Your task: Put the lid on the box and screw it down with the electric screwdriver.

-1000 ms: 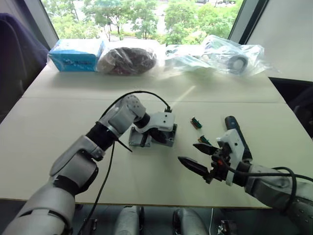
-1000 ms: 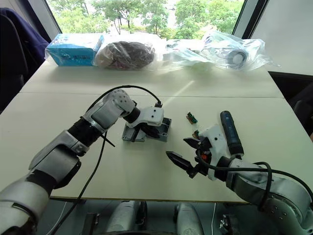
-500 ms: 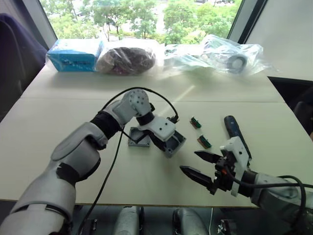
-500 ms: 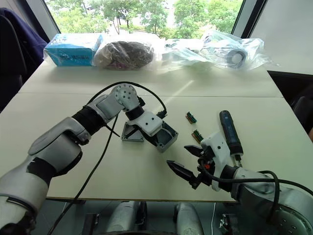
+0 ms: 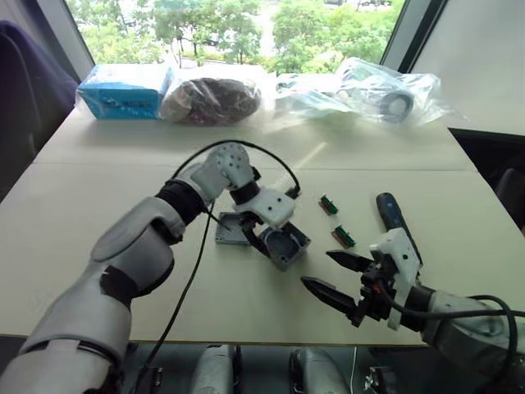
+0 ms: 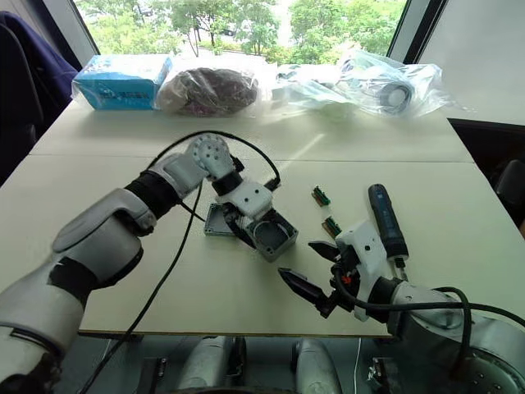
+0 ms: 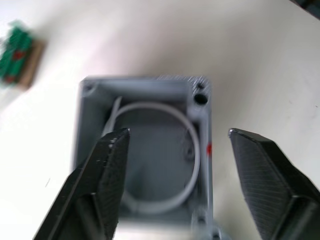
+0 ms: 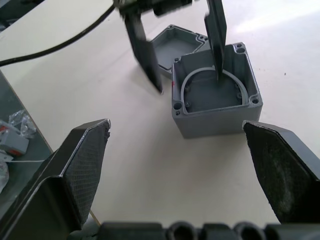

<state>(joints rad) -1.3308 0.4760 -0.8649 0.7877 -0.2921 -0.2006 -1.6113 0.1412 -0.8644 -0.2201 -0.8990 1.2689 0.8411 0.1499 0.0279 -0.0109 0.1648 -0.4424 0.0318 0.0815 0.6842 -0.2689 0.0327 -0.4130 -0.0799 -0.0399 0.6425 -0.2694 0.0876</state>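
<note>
Left hand point(image 5: 264, 239) is spread wide over the box point(image 5: 285, 245), one finger inside it (not gripping). The lid point(image 5: 232, 231) lies just to the box's left on the counter point(image 5: 98, 205); fetching it looks next. Right hand point(image 5: 332, 277) is open, empty; the electric screwdriver point(image 5: 392, 215) lies beyond.

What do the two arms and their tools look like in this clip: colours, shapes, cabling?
Both arms have light grey rounded shells with black joint sections. A loose black cable loops from the left forearm to a white wrist block, and another runs along the right arm. The left tool and right tool each carry two black tapered fingers; the right tool's pads are cross-hatched.
</note>
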